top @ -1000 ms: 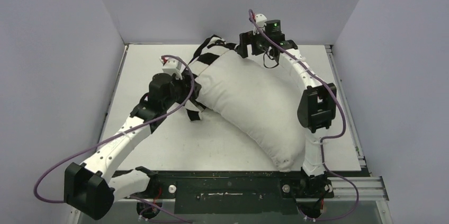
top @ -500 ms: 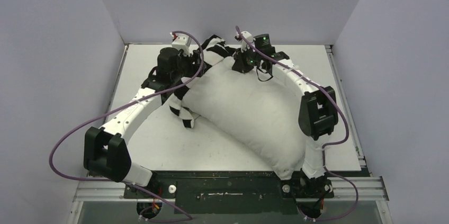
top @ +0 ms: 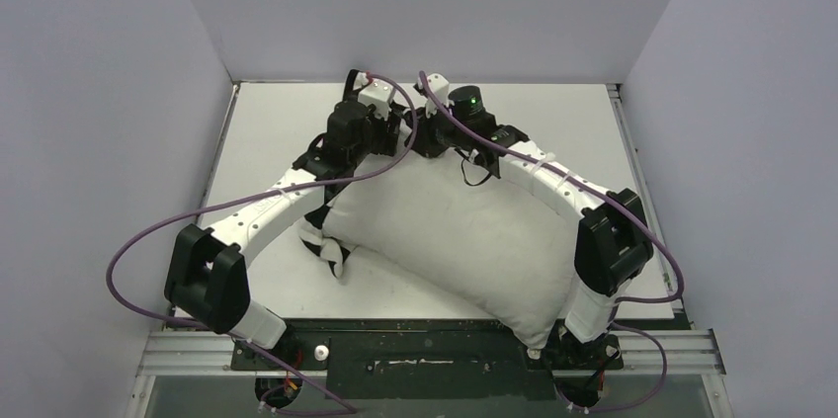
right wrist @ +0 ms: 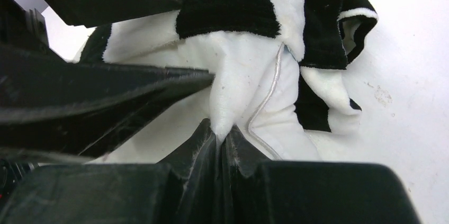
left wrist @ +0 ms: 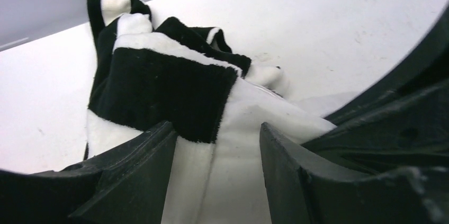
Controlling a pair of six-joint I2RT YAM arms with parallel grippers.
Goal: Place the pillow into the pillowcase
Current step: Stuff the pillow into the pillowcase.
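pillow (top: 464, 230) blocks centre, table (top: 255, 126) open leftward

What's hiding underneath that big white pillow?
A striped pillowcase peeks out from under the pillow at its near-left edge; how much more lies beneath is covered.

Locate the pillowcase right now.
Top view: the pillowcase is bunched at the table's far centre, at the pillow's far-left end, a striped fold showing under its left edge.

My white left arm (top: 259, 212) and white right arm (top: 558, 179) arc inward, their wrists meeting at the upper centre of the frame. My left gripper (left wrist: 216, 128) is closing on the black-and-white striped fabric pillowcase (left wrist: 159, 86) with its jaws half apart. My right gripper (right wrist: 218, 135) is pinched tight on a white fold of it.
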